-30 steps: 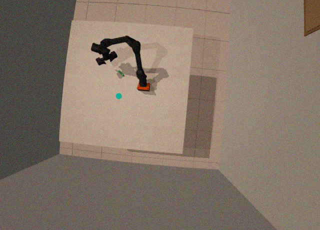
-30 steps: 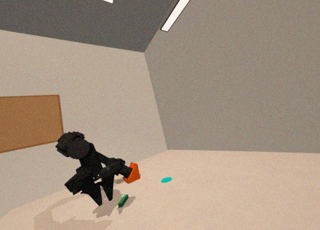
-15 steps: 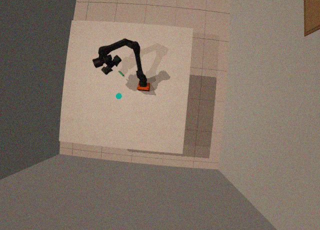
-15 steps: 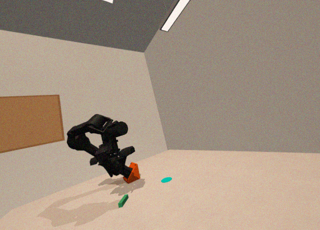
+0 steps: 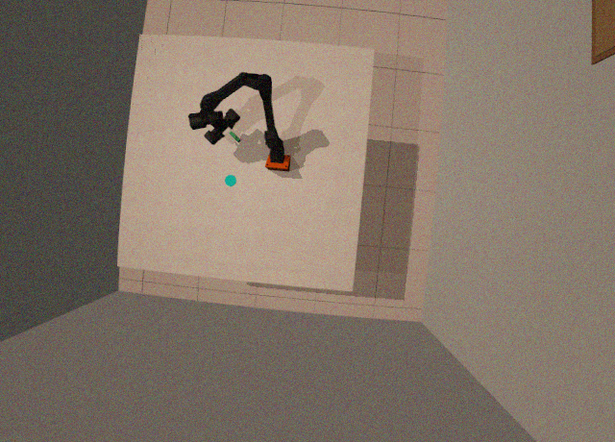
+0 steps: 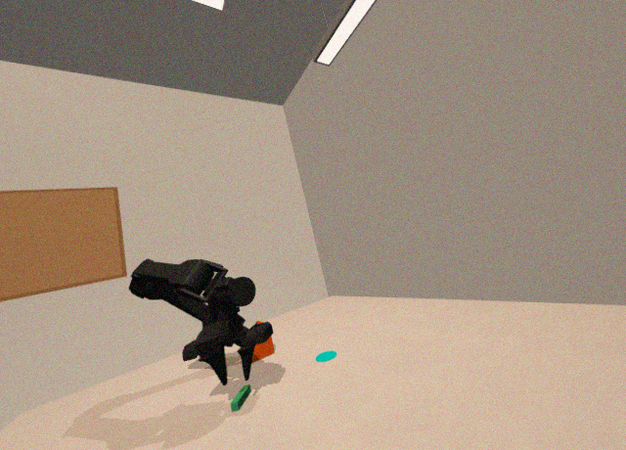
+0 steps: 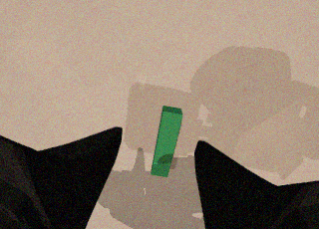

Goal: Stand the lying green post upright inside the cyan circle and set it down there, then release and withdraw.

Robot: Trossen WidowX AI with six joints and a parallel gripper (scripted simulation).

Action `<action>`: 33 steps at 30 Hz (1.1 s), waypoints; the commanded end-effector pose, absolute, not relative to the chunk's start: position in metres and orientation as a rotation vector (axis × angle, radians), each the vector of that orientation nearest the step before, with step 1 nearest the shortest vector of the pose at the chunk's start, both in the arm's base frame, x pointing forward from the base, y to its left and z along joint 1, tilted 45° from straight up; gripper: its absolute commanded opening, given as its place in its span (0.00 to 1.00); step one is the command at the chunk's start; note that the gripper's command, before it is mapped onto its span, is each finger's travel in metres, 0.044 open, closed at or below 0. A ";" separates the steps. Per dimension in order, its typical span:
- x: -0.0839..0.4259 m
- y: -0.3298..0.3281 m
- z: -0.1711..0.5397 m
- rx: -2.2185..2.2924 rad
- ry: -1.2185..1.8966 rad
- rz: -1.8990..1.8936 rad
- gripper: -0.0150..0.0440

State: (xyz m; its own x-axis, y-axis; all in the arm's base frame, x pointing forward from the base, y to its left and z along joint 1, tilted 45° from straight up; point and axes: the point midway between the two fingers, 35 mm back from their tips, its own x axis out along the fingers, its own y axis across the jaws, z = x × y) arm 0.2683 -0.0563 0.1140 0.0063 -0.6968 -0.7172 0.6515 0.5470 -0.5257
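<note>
Claw (image 5: 224, 131) (image 6: 235, 382) (image 7: 159, 140) fingers stand apart with nothing grasped, pointing down just above the green post (image 5: 234, 136) (image 6: 241, 398) (image 7: 167, 141). That post lies on its side on the tabletop (image 5: 238, 229) (image 6: 429, 384) (image 7: 75, 55), outside the cyan circle (image 5: 230, 181) (image 6: 326, 356). From above, the black arm (image 5: 267, 105) (image 6: 176, 278) bends round from its orange base (image 5: 284, 167) (image 6: 264, 348), which stands near both post and circle.

Pale table (image 5: 238, 229), tiled floor (image 5: 312, 11), grey walls (image 5: 521, 204) (image 6: 455, 157), brown board (image 5: 602, 25) (image 6: 61, 241), bright ceiling light (image 6: 353, 21)
</note>
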 end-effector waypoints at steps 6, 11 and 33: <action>0.260 -0.089 0.086 -0.066 1.153 -1.067 0.65; 0.260 -0.089 0.086 -0.066 1.153 -1.067 0.43; 0.266 -0.057 0.113 -0.058 1.159 -1.058 0.29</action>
State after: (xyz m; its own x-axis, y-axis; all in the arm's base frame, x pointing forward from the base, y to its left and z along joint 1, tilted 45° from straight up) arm 0.2642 -0.0657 0.1055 0.0017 -0.7049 -0.7093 0.6422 0.5444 -0.5396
